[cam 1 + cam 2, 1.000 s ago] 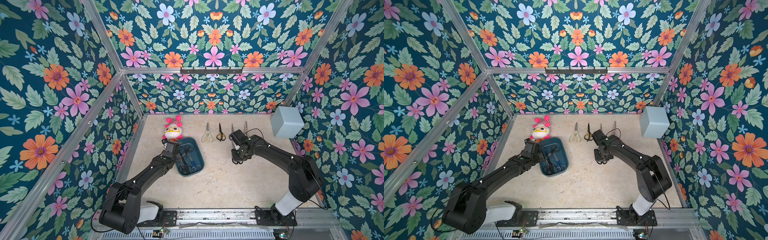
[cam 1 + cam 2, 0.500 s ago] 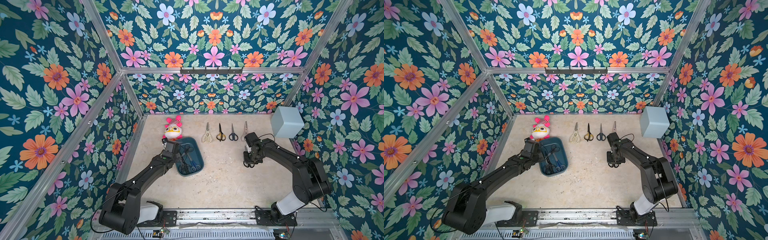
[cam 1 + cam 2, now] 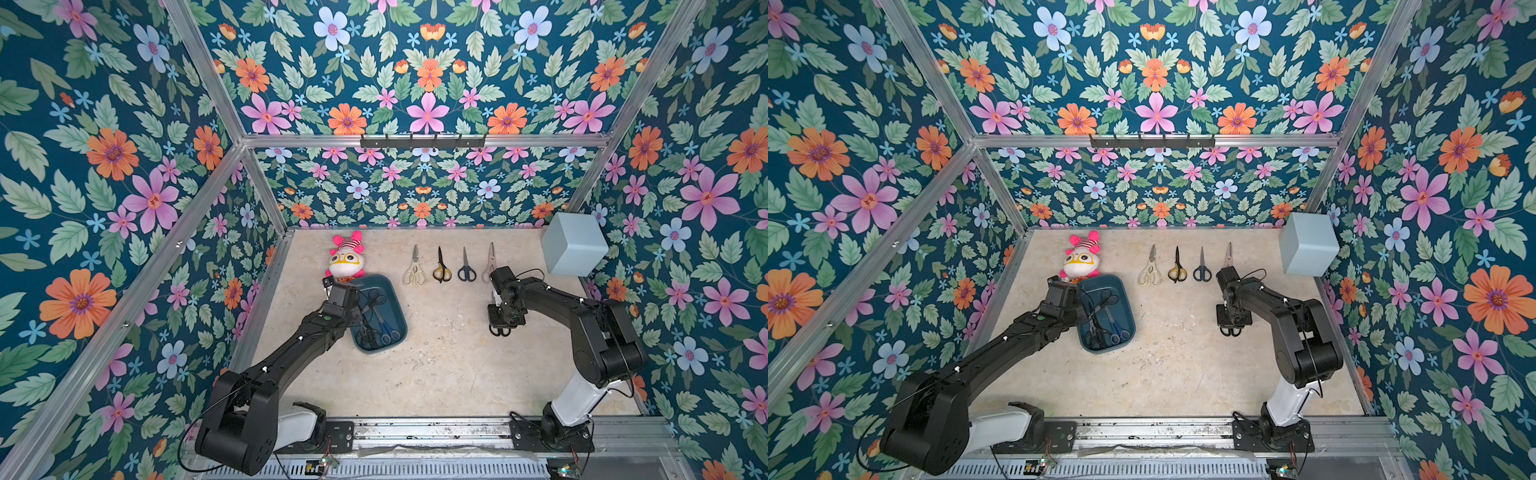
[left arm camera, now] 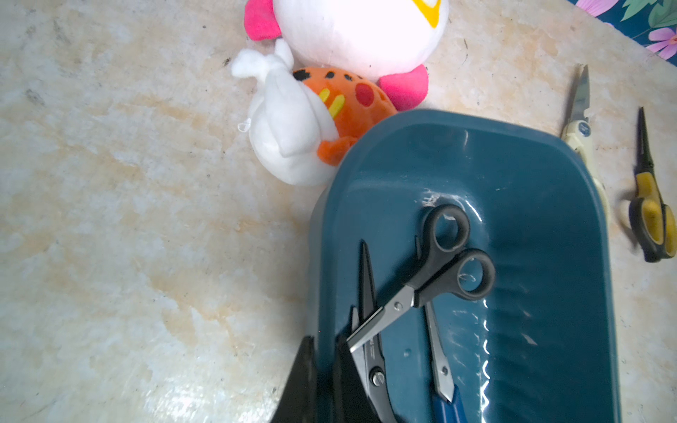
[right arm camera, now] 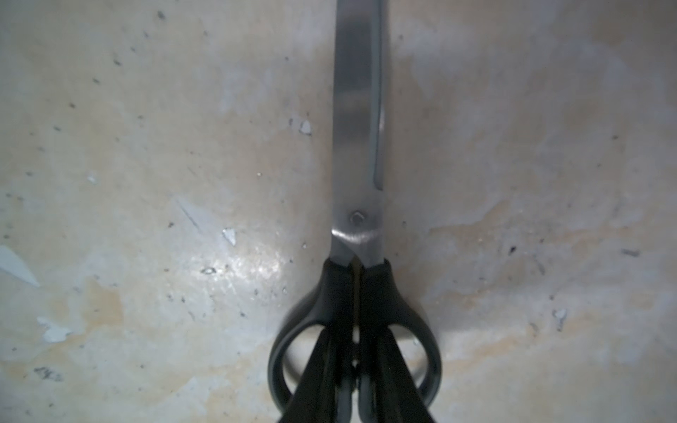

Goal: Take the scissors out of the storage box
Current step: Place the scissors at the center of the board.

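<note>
The storage box [image 3: 392, 293] sits on the table [image 3: 436, 382]. Several scissors [image 4: 439, 271] lie inside it, with a blue pair [image 4: 448, 406] among them. The left gripper [image 4: 325, 351] is pinched tight on the box's left wall, one finger outside and one inside. The left arm [image 3: 299, 345] reaches low, sharply bent at the elbow, from the front rail [image 3: 436, 430] to that wall.

Well apart to the right of the box, the right gripper [image 5: 355, 340] squeezes the handles of the big black pair [image 5: 357, 128]. Its blades are closed. The right arm [image 3: 552, 297] is bent, with the wrist pointing down. I cannot tell if this pair touches the table.

A second ago the right gripper was nearer the box and hid part of the row beyond it. Now it is farther from the box and nearer the rail. The left arm has not moved.

Beyond the box, four pairs lie in a row: a cream pair [image 3: 414, 270], a yellow-black pair [image 3: 441, 268], a navy pair [image 3: 467, 269] and a pale pink pair [image 3: 491, 255]. A soft toy [image 3: 347, 259] touches the box's far left corner. A pale cube [image 3: 573, 245] stands far to the box's right.

Bare table shows between the box and the right gripper, and from the box to the rail.
</note>
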Robot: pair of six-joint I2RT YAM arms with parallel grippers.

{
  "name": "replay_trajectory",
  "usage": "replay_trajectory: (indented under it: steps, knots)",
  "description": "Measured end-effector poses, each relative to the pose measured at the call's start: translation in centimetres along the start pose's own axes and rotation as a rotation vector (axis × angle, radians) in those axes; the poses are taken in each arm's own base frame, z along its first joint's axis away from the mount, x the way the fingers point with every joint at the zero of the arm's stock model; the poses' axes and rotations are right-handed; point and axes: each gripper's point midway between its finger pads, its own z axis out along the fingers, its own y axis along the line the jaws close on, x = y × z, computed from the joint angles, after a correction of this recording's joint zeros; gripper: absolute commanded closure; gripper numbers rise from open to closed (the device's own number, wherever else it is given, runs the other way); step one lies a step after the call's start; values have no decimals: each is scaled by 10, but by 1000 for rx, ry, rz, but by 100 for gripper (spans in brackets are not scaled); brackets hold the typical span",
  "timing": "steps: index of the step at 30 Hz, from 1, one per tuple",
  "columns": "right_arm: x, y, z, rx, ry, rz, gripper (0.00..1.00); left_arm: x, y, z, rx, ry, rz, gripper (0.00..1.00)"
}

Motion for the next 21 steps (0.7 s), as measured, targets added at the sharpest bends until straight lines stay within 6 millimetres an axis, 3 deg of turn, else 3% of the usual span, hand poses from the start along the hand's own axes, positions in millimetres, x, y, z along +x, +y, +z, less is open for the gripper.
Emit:
replay_trajectory:
  steps: [8, 11, 17, 21]
  knots:
    - [-1, 0, 0, -1, -2, 1, 70, 0, 0, -1, 1, -1, 6, 100]
    - [-6, 2, -6, -9, -13, 3, 64, 0, 0, -1, 2, -3, 12, 100]
    - [-39, 14, -46, -60, -128, 19, 59, -1, 1, -3, 1, -6, 24, 100]
    - [-54, 42, -74, -109, -199, -10, 59, -1, 1, -3, 1, -6, 30, 100]
